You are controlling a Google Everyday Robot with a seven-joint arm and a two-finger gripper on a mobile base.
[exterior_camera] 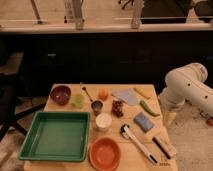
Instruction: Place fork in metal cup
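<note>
Your worktop is a wooden table (pixel 52 107) set before a dark counter. You'll find the fork (pixel 86 92) lying flat near the far edge, left of centre, its near end just beside the metal cup (pixel 96 106), which stands upright toward the middle. A white cup (pixel 103 121) sits just in front of that, and a green tray (pixel 30 136) fills the near-left corner. The gripper (pixel 170 118) hangs beyond the right edge, touching nothing on the table; you cannot tell whether it is apart or together.
</note>
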